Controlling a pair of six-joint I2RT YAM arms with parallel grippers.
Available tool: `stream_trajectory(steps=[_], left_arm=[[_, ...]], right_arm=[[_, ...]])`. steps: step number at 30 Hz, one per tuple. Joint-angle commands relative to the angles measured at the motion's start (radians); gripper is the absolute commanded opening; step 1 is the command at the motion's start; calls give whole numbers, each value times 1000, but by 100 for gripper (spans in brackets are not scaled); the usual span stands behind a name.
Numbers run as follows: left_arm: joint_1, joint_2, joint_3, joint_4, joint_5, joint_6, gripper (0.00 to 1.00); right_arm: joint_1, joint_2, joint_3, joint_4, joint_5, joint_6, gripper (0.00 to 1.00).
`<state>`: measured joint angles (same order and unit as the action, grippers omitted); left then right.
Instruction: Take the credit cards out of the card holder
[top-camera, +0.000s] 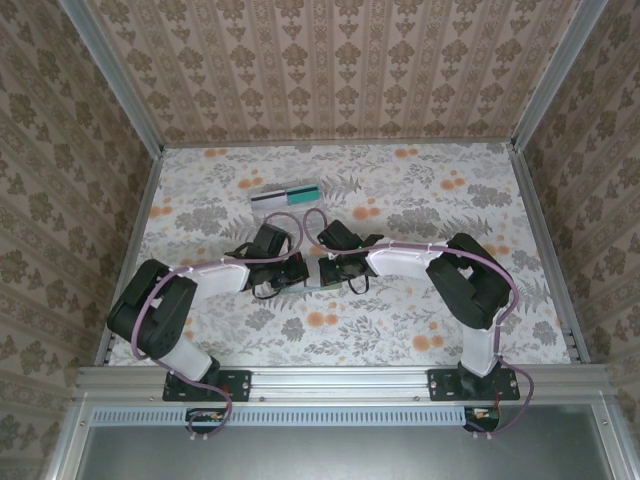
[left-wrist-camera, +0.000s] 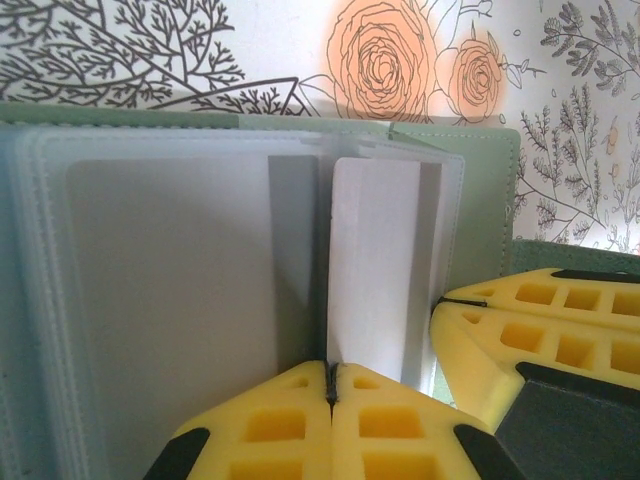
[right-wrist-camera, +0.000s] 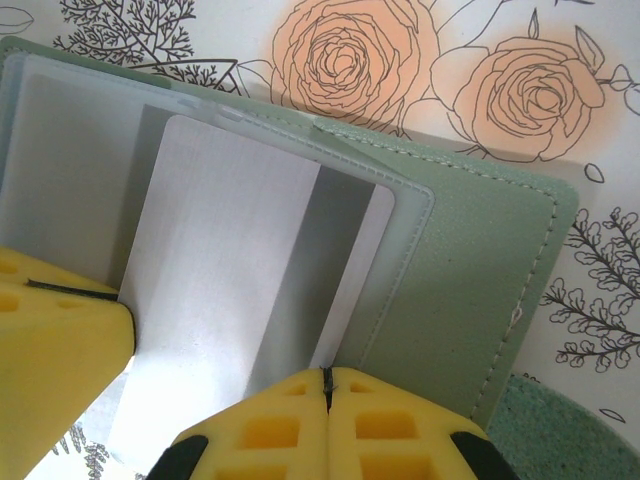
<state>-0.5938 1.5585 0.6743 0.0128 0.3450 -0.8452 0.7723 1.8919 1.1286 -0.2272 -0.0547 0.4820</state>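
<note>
Card holder (right-wrist-camera: 480, 270) open, white card (right-wrist-camera: 240, 260) gripped edgewise by left pincer (left-wrist-camera: 330, 385) and right pincer (right-wrist-camera: 326, 385).

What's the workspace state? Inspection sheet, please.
Surface: floral table cover, flat.
Job's things: green card holder open between the grippers; white card at its clear sleeves.
Clutter: flat grey-and-teal item beyond the grippers, too small to identify.
Grippers: left gripper shut on white card; right gripper shut at card or sleeve edge, unclear which.
Cables: purple cables run along both arms.
Surroundings: patterned walls, aluminium frame.
</note>
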Motion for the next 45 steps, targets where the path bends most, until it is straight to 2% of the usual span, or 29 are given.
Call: stream_trajectory(steps=[1, 20, 33, 41, 45], left_arm=[[18, -11, -20, -21, -1, 3, 1], [97, -139, -85, -89, -3, 38, 0], [131, -308, -107, -198, -9, 73, 0], [132, -424, -68, -314, -41, 111, 0], [131, -470, -17, -399, -80, 154, 0]], right_arm=[[-4, 18, -29, -24, 10, 9, 6], [-28, 2, -51, -27, 18, 9, 6], [-37, -39, -70, -11, 11, -8, 6], [-37, -129, -60, -22, 16, -39, 10], [-36, -201, -61, -36, 19, -59, 18]])
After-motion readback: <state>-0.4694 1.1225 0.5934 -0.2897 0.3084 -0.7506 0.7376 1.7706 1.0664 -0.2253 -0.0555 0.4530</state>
